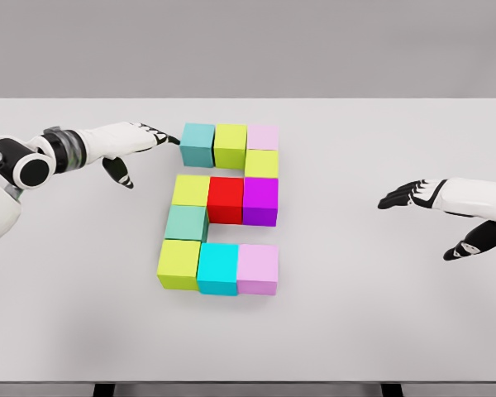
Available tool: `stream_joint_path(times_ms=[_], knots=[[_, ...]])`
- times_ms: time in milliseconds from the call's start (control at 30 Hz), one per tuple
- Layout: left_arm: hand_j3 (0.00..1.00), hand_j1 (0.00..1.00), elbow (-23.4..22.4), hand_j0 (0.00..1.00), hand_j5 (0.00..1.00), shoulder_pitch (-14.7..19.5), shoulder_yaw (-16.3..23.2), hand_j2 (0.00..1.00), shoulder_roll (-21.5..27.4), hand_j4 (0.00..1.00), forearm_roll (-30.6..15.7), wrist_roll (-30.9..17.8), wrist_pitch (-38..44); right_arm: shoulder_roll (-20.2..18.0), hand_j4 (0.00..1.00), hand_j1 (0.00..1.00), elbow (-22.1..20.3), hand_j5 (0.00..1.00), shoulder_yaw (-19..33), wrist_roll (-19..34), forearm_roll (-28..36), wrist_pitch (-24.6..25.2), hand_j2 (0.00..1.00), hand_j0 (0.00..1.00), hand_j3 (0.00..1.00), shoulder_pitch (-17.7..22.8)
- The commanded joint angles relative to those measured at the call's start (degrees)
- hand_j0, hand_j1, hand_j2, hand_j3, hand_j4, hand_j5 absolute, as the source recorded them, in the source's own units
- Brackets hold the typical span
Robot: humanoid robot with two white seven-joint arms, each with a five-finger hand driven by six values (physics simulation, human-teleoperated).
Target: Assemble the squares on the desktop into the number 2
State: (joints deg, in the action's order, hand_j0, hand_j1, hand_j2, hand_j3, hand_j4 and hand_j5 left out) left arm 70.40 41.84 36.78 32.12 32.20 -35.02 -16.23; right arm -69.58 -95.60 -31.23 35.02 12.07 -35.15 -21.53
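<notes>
With our left hand [140, 141] stretched out flat, fingertips just at the teal cube [197, 143] capping the top row, we hold nothing; our right hand [430, 203] hovers spread and empty well off to the side. The cubes [225, 198] sit mid-table [380, 314], already reading as a 2: three rows joined by single blocks. We judge them light, rigid and smooth-faced, best nudged on a flat side or pinched across opposite faces. No containers show anywhere, so nothing is held in one.
</notes>
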Motion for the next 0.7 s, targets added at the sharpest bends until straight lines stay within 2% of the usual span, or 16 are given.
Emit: stream_joint_path(times_ms=[0,267,367,400,433,467,500,533,633,667], knots=[[1.00,1.00,0.0,1.00,1.00,0.0,0.0,1.00,-0.2,1.00,-0.1,0.0,0.1,0.0,1.00,1.00,0.0,1.00,0.0,0.0,0.4,0.2,1.00,1.00,1.00,0.0],[1.00,1.00,0.0,1.00,1.00,0.0,-0.2,1.00,0.1,1.00,-0.1,0.0,0.1,0.0,1.00,1.00,0.0,1.00,0.0,0.0,0.4,0.2,1.00,1.00,1.00,0.1],[1.00,1.00,0.0,1.00,1.00,0.3,-1.1,1.00,2.8,1.00,-1.1,0.0,-0.7,0.1,1.00,1.00,-0.1,1.00,0.0,0.0,0.4,0.2,1.00,1.00,1.00,0.3],[1.00,1.00,0.2,1.00,1.00,0.3,-2.7,1.00,4.1,1.00,-2.7,0.0,-1.3,-0.1,1.00,1.00,-0.3,1.00,0.0,0.0,0.4,0.2,1.00,1.00,1.00,0.4],[1.00,1.00,0.4,1.00,1.00,-0.1,-4.3,1.00,5.3,1.00,-4.8,0.0,-3.2,-0.2,1.00,1.00,-0.4,1.00,0.0,0.0,0.4,0.2,1.00,1.00,1.00,0.6],[1.00,1.00,0.6,1.00,1.00,-0.4,-6.4,1.00,7.5,1.00,-8.3,0.0,-8.8,-0.2,1.00,1.00,-0.4,1.00,0.0,0.0,0.4,0.2,1.00,1.00,1.00,0.9],[1.00,1.00,0.4,1.00,1.00,-0.6,-8.8,1.00,8.8,1.00,-12.1,0.0,-16.4,-0.2,1.00,1.00,-0.5,1.00,0.0,0.0,0.3,0.2,1.00,1.00,1.00,1.2],[1.00,1.00,0.1,1.00,1.00,-0.7,-11.0,1.00,10.0,1.00,-16.9,0.0,-18.8,-0.1,1.00,1.00,-0.4,1.00,0.0,0.0,0.4,0.2,1.00,1.00,1.00,1.8],[1.00,1.00,0.0,1.00,1.00,-2.6,-11.8,1.00,13.2,1.00,-30.4,0.0,-18.8,0.0,1.00,1.00,-0.3,1.00,0.0,0.0,0.4,0.2,1.00,1.00,1.00,2.5],[1.00,1.00,-0.3,1.00,1.00,-4.9,-11.8,1.00,14.2,1.00,-35.7,0.0,-18.8,0.0,1.00,1.00,-0.3,1.00,0.2,0.0,0.4,0.2,1.00,1.00,1.00,2.5]])
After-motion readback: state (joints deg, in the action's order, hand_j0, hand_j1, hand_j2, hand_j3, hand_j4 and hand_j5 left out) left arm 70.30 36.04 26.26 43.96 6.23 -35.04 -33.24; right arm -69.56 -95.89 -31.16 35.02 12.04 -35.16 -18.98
